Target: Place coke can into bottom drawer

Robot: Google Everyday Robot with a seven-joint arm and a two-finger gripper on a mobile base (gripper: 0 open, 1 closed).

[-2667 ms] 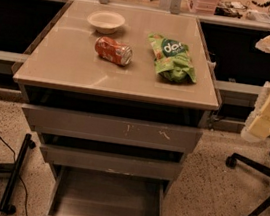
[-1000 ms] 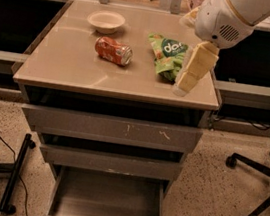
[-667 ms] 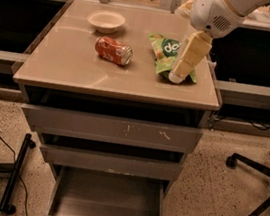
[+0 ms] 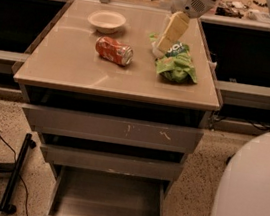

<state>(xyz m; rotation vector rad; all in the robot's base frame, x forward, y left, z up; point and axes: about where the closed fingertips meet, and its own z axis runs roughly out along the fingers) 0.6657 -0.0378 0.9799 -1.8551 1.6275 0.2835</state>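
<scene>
A white bowl (image 4: 106, 21) sits far left on the table (image 4: 70, 65); a green bag (image 4: 178, 65) lies right, the tool (image 4: 161, 45) above its far edge.

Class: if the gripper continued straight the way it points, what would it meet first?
Most likely the coke can, as the gripper points slantwise down to the left; depth is unclear, so possibly the tabletop beside it.

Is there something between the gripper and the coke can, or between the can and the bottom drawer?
Nothing visible. The gripper hangs at the left edge of the green bag, only bare tabletop toward the coke can. The bottom drawer stands open.
</scene>
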